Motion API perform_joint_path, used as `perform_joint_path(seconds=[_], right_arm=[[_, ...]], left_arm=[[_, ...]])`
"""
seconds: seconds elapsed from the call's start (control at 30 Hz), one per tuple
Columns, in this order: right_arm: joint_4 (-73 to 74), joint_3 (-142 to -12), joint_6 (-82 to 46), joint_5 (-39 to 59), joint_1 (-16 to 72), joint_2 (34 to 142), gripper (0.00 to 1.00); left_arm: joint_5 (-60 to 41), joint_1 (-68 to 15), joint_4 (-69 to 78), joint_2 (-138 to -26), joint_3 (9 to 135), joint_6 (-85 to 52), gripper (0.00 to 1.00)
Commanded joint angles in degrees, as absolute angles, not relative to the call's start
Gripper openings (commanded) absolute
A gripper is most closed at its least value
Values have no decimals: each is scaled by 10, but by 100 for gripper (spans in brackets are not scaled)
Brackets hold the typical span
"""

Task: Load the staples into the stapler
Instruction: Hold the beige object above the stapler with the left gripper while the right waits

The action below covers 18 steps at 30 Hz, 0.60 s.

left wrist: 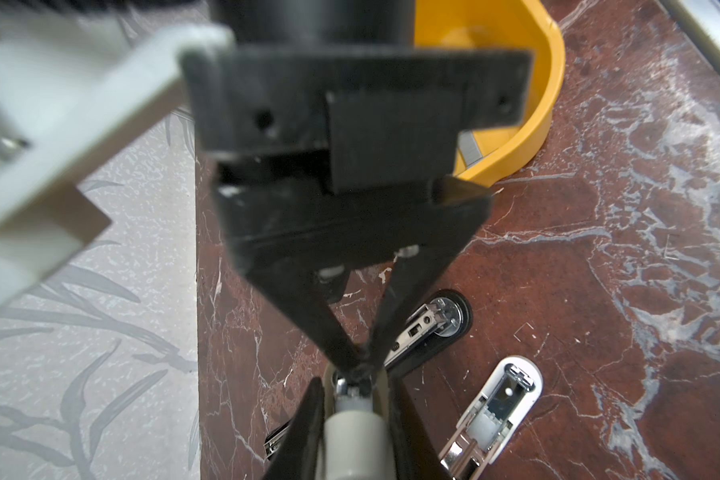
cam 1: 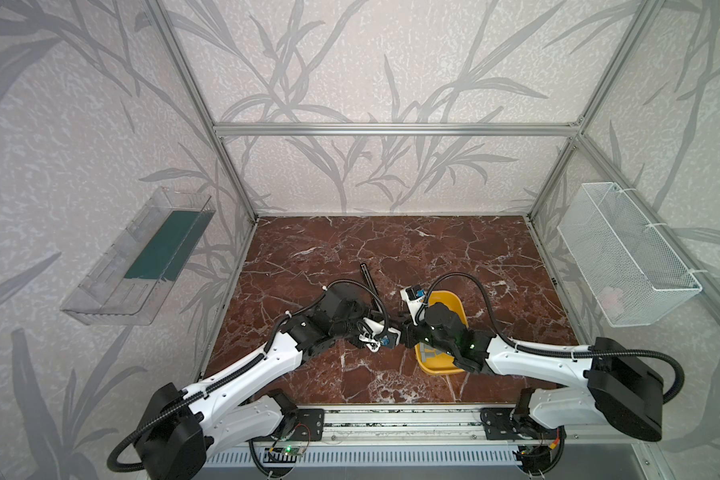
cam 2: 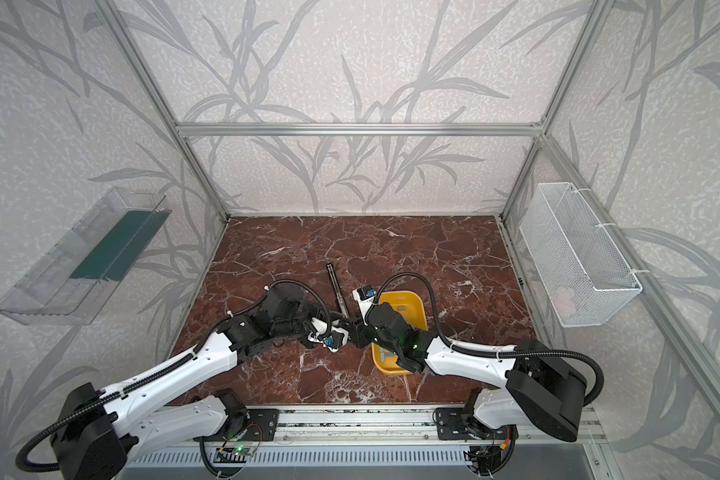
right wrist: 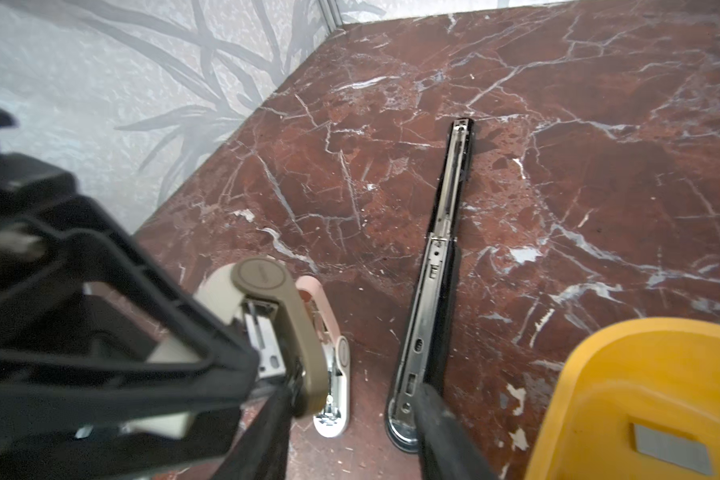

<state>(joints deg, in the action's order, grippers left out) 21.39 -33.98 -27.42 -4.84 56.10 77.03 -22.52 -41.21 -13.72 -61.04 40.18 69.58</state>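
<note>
My left gripper [left wrist: 356,386] is shut on a small beige and taupe stapler [right wrist: 283,320]. The stapler is held open above the marble floor, and its metal channel [right wrist: 262,336] shows. My right gripper [right wrist: 358,388] faces it with the jaws apart and nothing between them. One of its fingers [left wrist: 304,311] touches the stapler's front end. In both top views the two grippers meet tip to tip, the left [cam 1: 385,332] against the right [cam 1: 400,332]. Grey staples [right wrist: 670,449] lie in the yellow tray [cam 1: 454,305] under my right arm.
A long black stapler [right wrist: 437,270] lies opened flat just beyond the grippers. A small white stapler [left wrist: 495,411] lies open on the floor beside the held one. The white and blue camera mount of my right arm is by the tray. A clear shelf [cam 1: 138,257] and a mesh basket [cam 1: 628,253] hang on the side walls.
</note>
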Motion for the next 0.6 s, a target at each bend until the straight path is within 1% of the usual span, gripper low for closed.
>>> perform_joint_path(seconds=[0.0, 0.1, 0.2, 0.43, 0.57], right_arm=[[211, -350, -281, -68, 558, 777, 43], [207, -351, -280, -72, 558, 776, 40], [206, -350, -279, -74, 558, 773, 40], [210, -350, -278, -61, 558, 770, 40], [224, -342, -262, -52, 558, 750, 40]], left_arm=[[-285, -418, -143, -598, 427, 688, 0], [-299, -413, -139, -597, 430, 680, 0], [-316, -409, -136, -598, 430, 673, 0], [-319, -408, -143, -596, 434, 658, 0], [-331, -386, -127, -597, 438, 615, 0]])
